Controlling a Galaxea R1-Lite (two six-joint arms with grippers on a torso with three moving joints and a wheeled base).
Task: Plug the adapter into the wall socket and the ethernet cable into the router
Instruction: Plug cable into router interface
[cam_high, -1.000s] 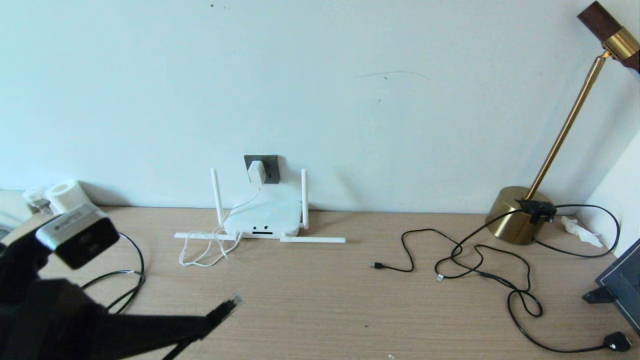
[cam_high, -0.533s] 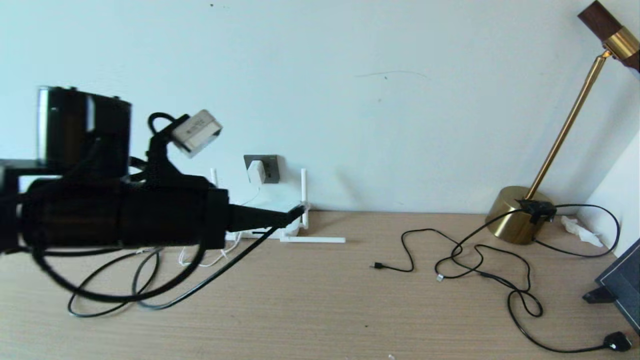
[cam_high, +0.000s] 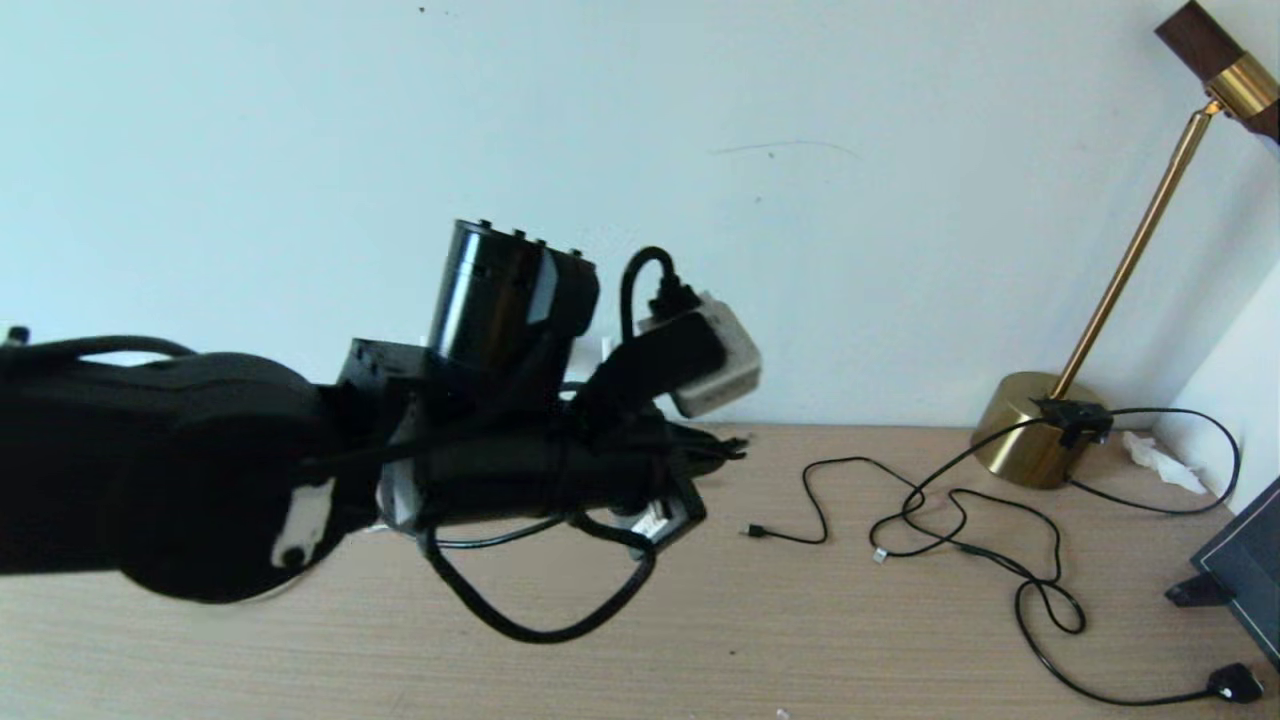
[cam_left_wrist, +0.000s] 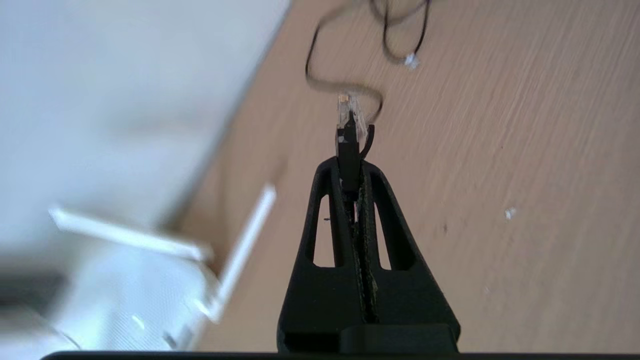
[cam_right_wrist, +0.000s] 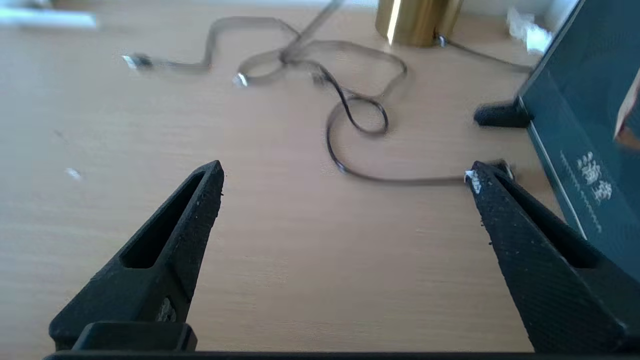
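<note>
My left gripper (cam_left_wrist: 350, 165) is shut on the ethernet cable (cam_left_wrist: 348, 137), whose clear-tipped connector sticks out past the fingertips. In the head view the left arm stretches across the middle, and its gripper (cam_high: 733, 447) points right, just above the table. The router (cam_left_wrist: 125, 300) shows as a blurred white box with an antenna in the left wrist view, beside and behind the gripper. The arm hides the router, the adapter and the wall socket in the head view. My right gripper (cam_right_wrist: 345, 172) hangs open over bare table with nothing between its fingers.
Thin black cables (cam_high: 960, 530) lie tangled on the table's right half, ending in a black plug (cam_high: 1233, 683). A brass lamp (cam_high: 1035, 440) stands at the back right by the wall. A dark framed board (cam_high: 1240, 580) leans at the right edge.
The left arm has swung from the near left and across to the right with the cable in its grip. It now covers the router and socket. The right gripper stays open.
</note>
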